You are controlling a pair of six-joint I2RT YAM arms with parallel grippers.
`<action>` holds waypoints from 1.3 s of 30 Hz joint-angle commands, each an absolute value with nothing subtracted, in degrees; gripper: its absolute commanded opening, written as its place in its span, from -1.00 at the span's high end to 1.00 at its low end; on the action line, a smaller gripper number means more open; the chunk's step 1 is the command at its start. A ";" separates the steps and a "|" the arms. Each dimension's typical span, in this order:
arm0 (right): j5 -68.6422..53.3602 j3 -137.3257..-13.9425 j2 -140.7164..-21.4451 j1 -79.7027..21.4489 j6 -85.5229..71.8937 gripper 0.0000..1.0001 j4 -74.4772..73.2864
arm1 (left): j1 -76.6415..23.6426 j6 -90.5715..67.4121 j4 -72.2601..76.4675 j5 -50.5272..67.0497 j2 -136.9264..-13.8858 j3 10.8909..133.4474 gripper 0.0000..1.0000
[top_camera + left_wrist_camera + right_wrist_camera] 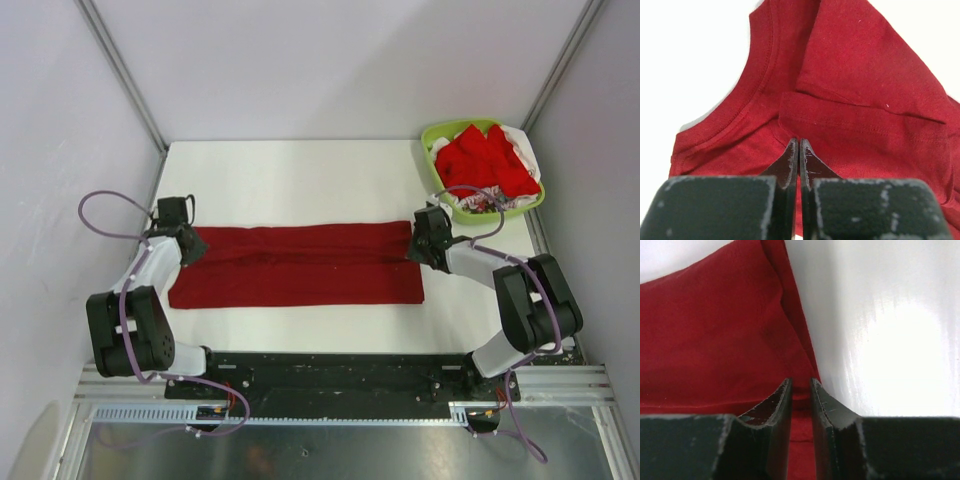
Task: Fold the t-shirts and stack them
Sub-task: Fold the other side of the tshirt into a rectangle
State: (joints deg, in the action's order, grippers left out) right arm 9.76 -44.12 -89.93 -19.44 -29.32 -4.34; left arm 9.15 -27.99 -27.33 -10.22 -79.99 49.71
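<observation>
Left gripper (195, 248), shut, and right gripper (415, 243), still part open, are each at an end of the crimson shirt (300, 270), already folded lengthwise. Cross-folding, stacking and the shirts (485, 160) in the basket (432, 150) apparently remain.

The flat t-shirt (300, 265) is plain dark crimson, without print. The desk (300, 170) is white. The basket (429, 152) at far right is lime green; it holds bright red t-shirts (485, 160) over white patterned fabric (478, 203). The left hand (799, 144) and right hand (801, 382) are black. The cables (82, 212) are purple

Robotics lab cell, plain white walls (350, 60), metal corner posts (120, 70), white table (300, 165), black base plate (340, 365) on aluminium rail (340, 412).
</observation>
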 commanded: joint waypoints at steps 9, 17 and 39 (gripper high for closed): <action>9.54 -47.32 -87.31 -20.68 -27.69 0.33 -4.86 | 9.67 -30.49 -23.54 -8.99 -72.59 47.39 1.00; 11.21 -50.12 -89.76 -20.15 -26.43 0.26 -3.96 | 9.65 -29.78 -23.36 -8.99 -70.83 46.84 1.00; 11.12 -62.67 -106.01 -16.52 -24.34 0.28 -0.59 | 9.62 -30.06 -22.97 -8.53 -71.68 46.24 1.00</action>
